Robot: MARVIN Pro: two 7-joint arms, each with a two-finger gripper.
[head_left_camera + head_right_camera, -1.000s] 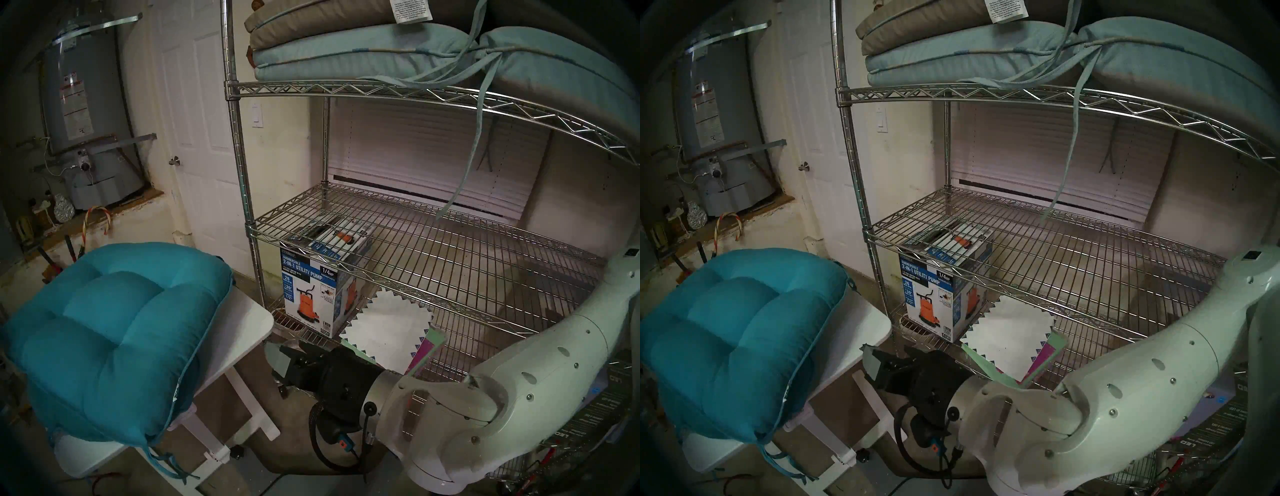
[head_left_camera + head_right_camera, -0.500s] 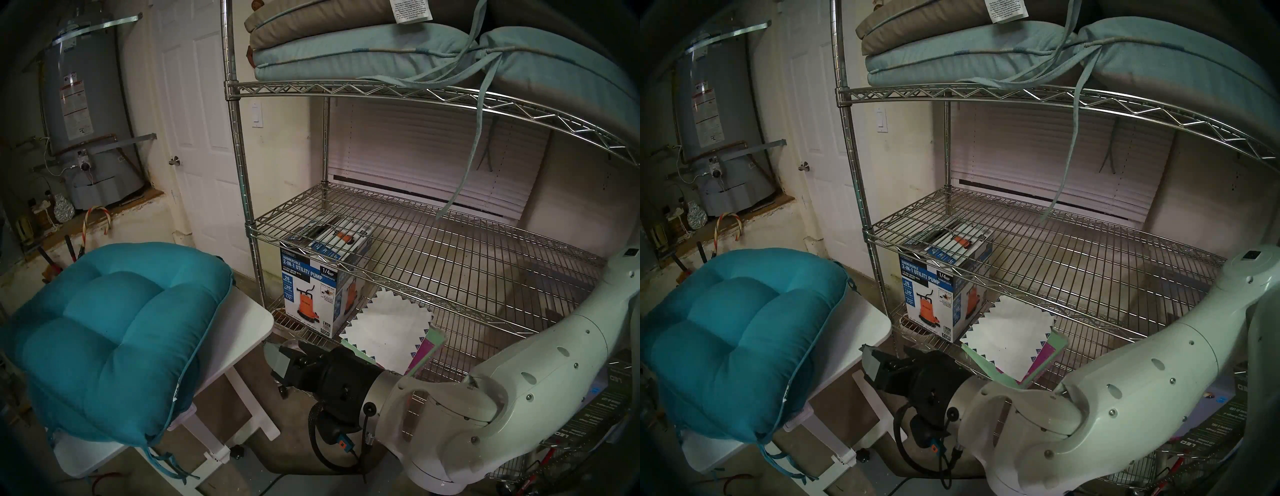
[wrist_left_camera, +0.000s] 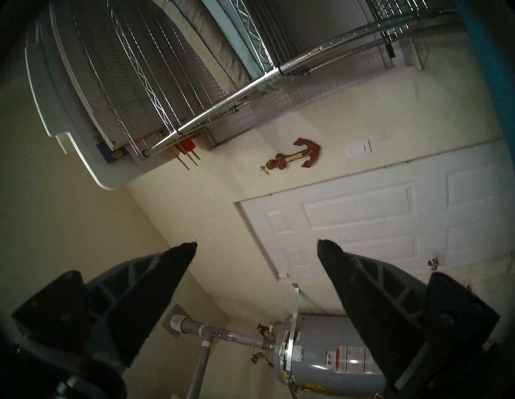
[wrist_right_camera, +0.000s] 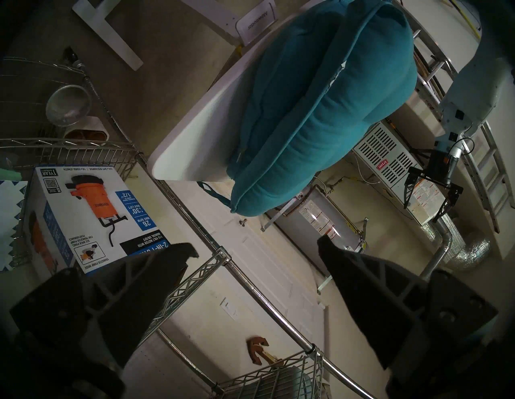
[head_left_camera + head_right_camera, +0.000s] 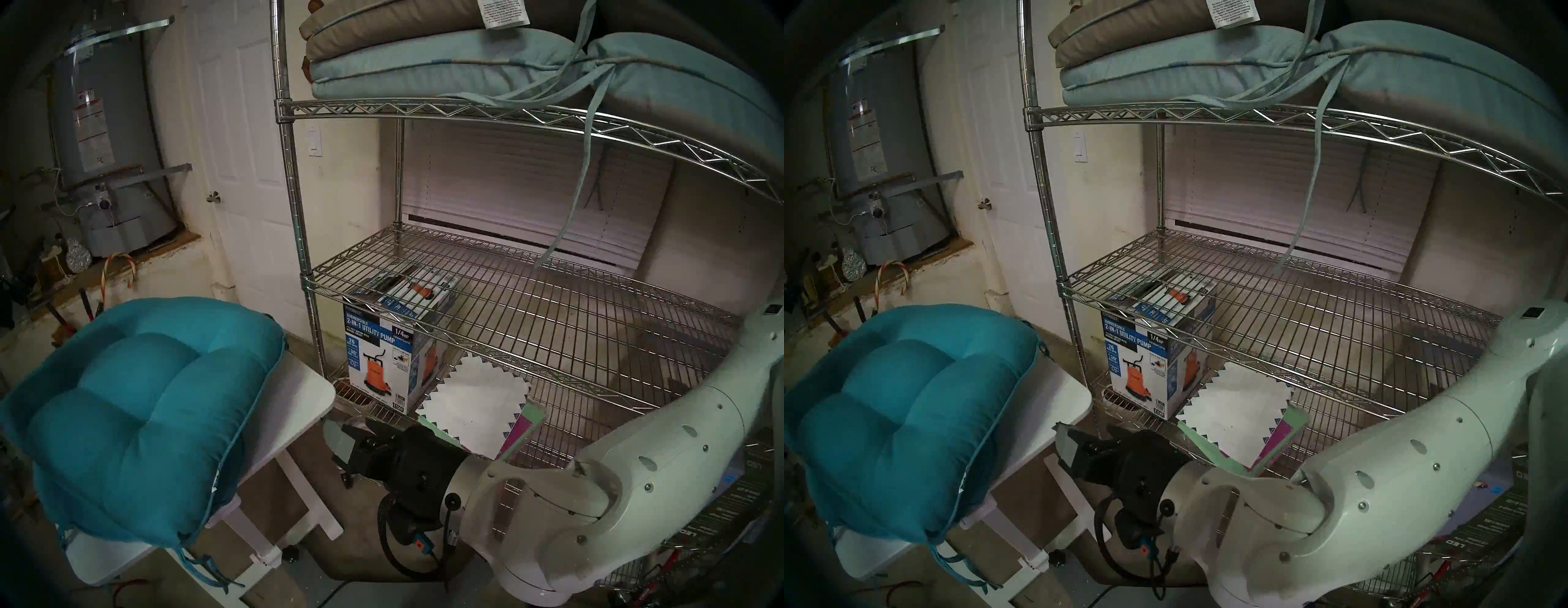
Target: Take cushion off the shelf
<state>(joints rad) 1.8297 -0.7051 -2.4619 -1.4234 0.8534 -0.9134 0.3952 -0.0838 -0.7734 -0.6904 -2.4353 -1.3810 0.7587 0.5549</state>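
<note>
A teal tufted cushion (image 5: 140,416) lies on the small white table (image 5: 305,390) at the left, overhanging its front edge; it also shows in the right wrist view (image 4: 320,111). The chrome wire shelf (image 5: 509,114) stands to the right of it. My right gripper (image 5: 343,437) is open and holds nothing, low between the table and the shelf's bottom tier; its wrist view (image 4: 256,248) shows the jaws apart. My left gripper (image 3: 256,245) is open and holds nothing, pointing up at the wall. It is out of the head views but shows in the right wrist view (image 4: 432,192) beyond the cushion.
Folded pale blue and tan cushions (image 5: 424,68) fill the shelf's top tier, with ties hanging down. A utility pump box (image 5: 382,361) and a white zigzag-edged sheet (image 5: 475,403) sit on the bottom tier. A water heater (image 5: 102,127) and a white door (image 5: 242,170) stand behind.
Almost nothing. The cushion and the right arm stay put. Something dark has come in at the far left edge of the head views.
</note>
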